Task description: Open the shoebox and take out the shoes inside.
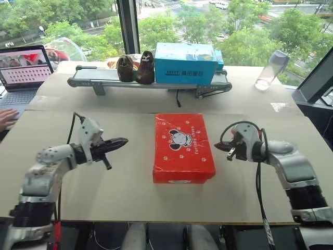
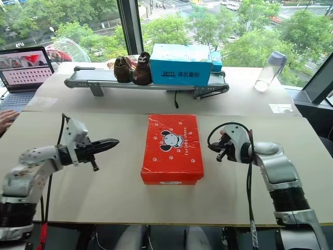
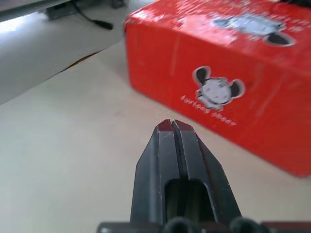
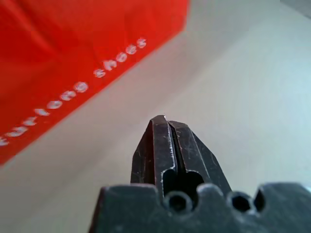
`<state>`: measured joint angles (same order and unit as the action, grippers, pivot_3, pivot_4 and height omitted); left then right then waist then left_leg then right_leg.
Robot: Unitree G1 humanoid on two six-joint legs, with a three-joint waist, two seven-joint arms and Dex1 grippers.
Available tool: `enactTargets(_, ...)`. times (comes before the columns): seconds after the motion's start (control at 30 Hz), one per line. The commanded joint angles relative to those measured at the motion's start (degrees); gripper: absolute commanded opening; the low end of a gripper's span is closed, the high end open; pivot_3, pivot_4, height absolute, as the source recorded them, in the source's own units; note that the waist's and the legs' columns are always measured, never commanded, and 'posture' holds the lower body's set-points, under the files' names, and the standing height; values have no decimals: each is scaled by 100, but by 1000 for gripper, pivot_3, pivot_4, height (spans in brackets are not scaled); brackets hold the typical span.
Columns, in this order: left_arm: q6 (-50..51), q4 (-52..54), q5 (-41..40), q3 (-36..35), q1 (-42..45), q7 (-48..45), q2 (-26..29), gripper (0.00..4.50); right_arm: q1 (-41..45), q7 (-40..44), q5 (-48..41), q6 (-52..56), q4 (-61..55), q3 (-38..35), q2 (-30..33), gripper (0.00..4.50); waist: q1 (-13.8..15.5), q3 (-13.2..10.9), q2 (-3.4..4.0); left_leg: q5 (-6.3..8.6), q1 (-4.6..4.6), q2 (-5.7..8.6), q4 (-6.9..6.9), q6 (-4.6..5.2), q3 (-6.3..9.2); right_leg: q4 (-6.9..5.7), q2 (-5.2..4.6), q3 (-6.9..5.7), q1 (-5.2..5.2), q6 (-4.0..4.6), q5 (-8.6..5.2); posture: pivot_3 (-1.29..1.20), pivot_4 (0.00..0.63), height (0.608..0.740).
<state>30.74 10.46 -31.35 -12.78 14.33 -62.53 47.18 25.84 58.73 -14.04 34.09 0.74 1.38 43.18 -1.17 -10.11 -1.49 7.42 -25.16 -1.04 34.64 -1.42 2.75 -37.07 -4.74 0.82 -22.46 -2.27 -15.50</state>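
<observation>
Shoebox [image 1: 183,147] lies closed on the surface [image 1: 119,187], between my clenched, empty left hand [image 1: 121,141] and right hand [image 1: 222,148]. I judge it light, stiff cardboard, best lifted by the lid's front lip. Blue box [image 1: 186,63] and brown shoes [image 1: 135,68] beyond both hands obstruct nothing.

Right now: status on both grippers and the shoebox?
Left gripper shut, empty, left of the shoebox. Right gripper shut, empty, on its right. Lid closed, shoes not out. Nothing in the way.
</observation>
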Motion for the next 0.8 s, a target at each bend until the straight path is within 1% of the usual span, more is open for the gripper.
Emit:
enactTargets(0.03, 615, 568, -887, -721, -189, -528, 577, 0, 1, 382, -270, 12, -155, -129, 244, 53, -9, -2, 3, 1, 1, -1, -1, 0, 0, 1, 0, 0, 1, 1, -1, 0, 150, 740)
enactTargets(0.17, 1395, 926, -1577, -1300, -242, -675, 1288, 0, 44, 549, -269, -43, -31, 1, 233, 53, 11, -16, 5, 1, 1, -5, 3, 0, -1, 0, 0, -3, -3, 3, -3, 0, 150, 740)
enactTargets(0.23, 1863, 1066, -2041, -1546, -206, -658, 1548, 501, 133, 615, -262, -65, 21, 64, 191, 0, 16, -19, 6, 1, 1, -4, 5, -1, -1, -1, -1, -2, -3, 18, -11, 0, 150, 740)
enactTargets(0.27, 2026, 1159, -2195, -1649, -226, -669, 1677, 665, 192, 633, -263, -77, 55, 92, 160, 0, 22, -21, 6, 1, 1, -4, 6, -1, -1, 0, -1, -2, -3, 21, -13, 0, 150, 740)
enactTargets(0.37, 2095, 1380, -2153, -1789, -251, -633, 2056, 1780, 371, 732, -196, -202, 222, 283, 58, 0, 23, -27, 9, 1, 0, -3, 6, 0, -1, 0, -2, -2, -4, 16, -10, 0, 150, 740)
enactTargets(0.4, 2124, 1431, -2139, -1823, -249, -617, 2156, 2087, 417, 750, -182, -217, 262, 346, 18, 0, 22, -31, 10, 1, 0, -3, 6, -1, -1, -2, -2, -2, -4, 11, -8, 0, 150, 740)
enactTargets(0.47, 2154, 1510, -2146, -1864, -255, -605, 2283, 2735, 509, 763, -166, -253, 313, 454, -88, 0, 23, -35, 11, 1, 0, -4, 5, -1, -2, -2, 1, -2, -7, 3, -2, 0, 150, 740)
enactTargets(0.5, 2207, 1568, -2186, -1913, -277, -610, 2345, 3154, 561, 787, -234, -207, 282, 474, -164, 0, 23, -37, 9, 1, 0, -4, 4, -1, -2, -2, 1, -1, -7, 3, -2, 0, 150, 740)
enactTargets(0.53, 2287, 1632, -2252, -1993, -290, -602, 2400, 3446, 653, 808, -331, -143, 246, 475, -267, 0, 22, -41, 9, 1, 0, -4, 3, -1, -3, -2, 1, -1, -9, 3, -2, 0, 150, 740)
enactTargets(0.57, 2343, 1678, -2288, -2054, -292, -586, 2439, 3866, 740, 836, -421, -82, 217, 458, -351, 0, 23, -49, 11, 1, -1, -6, 3, -1, -3, -2, 4, -1, -10, 3, -2, 0, 150, 740)
enactTargets(0.63, 2395, 1733, -2303, -2151, -299, -552, 2486, 4379, 910, 891, -646, 135, 173, 354, -463, 0, 11, -68, 12, 1, -4, -6, 3, -1, -3, -3, 4, 1, -12, 3, -1, 0, 150, 740)
enactTargets(0.73, 2419, 1787, -2243, -2348, -323, -536, 2607, 4379, 1316, 931, -1086, 564, 132, 123, -571, 0, -2, -86, 15, 1, -5, -8, 3, 0, -4, -5, 7, 3, -16, 3, 0, 0, 150, 740)
enactTargets(0.8, 2663, 1760, -2450, -2508, -215, -454, 2722, 4379, 1721, 850, -1377, 828, 173, -36, -715, 0, -11, -89, 15, 1, -9, -14, 4, 0, -4, -6, 17, 6, -21, 6, 2, 0, 150, 740)
